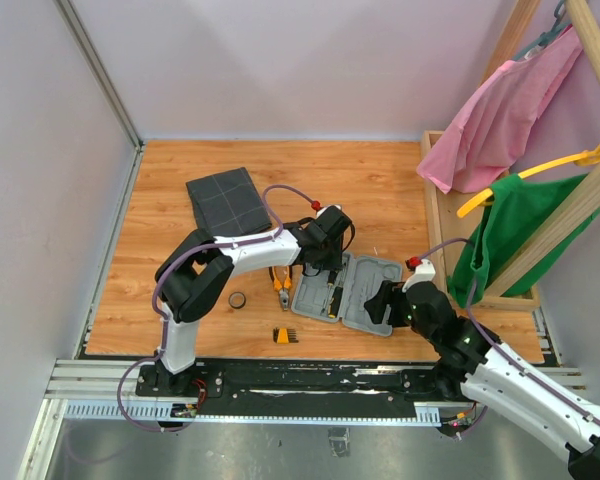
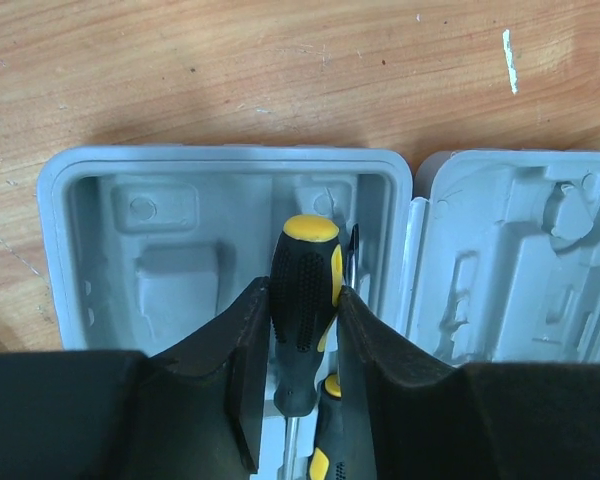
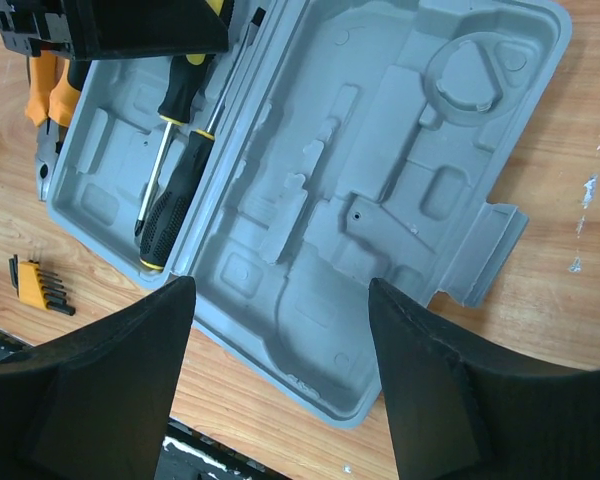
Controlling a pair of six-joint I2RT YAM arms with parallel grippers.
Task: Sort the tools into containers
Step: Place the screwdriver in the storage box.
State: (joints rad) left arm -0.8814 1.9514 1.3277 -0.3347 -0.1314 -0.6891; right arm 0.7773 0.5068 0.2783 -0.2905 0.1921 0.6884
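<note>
Screwdriver, stippled blk-yellow handle, pinched by left pincer over moulded case.

Case of matt moulded plastic, screwdriver handle stippled black with smooth yellow, table of grained wood.

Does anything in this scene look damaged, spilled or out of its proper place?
Nothing is spilled or broken. One small oddity: in one half of the grey case, the screwdriver in the left gripper and the second screwdriver sit head to tail, seemingly loose rather than in moulded slots.
</note>
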